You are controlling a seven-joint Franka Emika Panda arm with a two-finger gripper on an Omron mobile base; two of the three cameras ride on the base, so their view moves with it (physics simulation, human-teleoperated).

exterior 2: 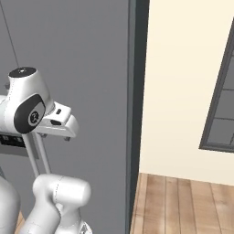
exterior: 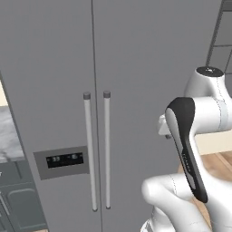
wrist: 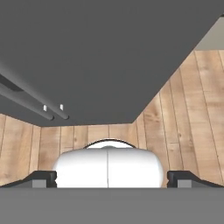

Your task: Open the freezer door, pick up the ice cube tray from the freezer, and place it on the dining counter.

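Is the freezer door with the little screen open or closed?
Closed. The freezer door sits flush beside the other door, handles side by side.

We face the closed grey fridge. Its freezer door (exterior: 50,99) on the left carries a dark dispenser panel (exterior: 63,161) low down and a long silver handle (exterior: 90,152). Just beside that handle stands the plain door's handle (exterior: 107,149). Our white arm (exterior: 195,149) rises at lower right in front of the plain door (exterior: 149,77). Wood floor (exterior: 217,165) shows behind it.

Freezer door (exterior: 54,113) shut, interior hidden; door top, bottom cut off by frame.
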